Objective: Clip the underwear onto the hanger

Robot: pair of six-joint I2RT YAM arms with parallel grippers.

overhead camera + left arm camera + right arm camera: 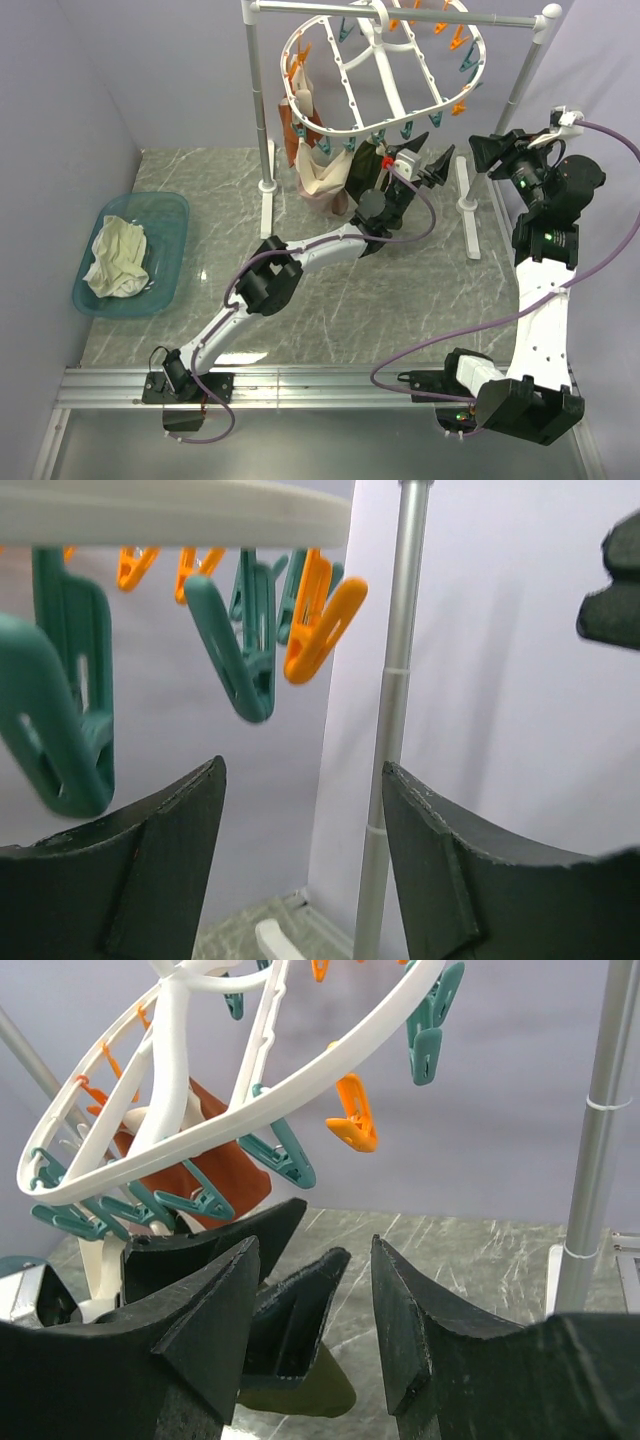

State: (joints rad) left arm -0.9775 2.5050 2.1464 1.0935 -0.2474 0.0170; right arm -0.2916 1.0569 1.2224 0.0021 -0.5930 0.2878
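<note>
Underwear (300, 1392) hangs long axis vertical below hanger (300, 1072) near rim. We find left jaws released just beside it; right jaws, also released, farther off.

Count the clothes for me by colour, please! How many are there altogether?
Rust-red garment: 1
Pinkish-beige garment: 1
Olive-green underwear: 1
Cream-white cloth: 1
Total: 4
</note>
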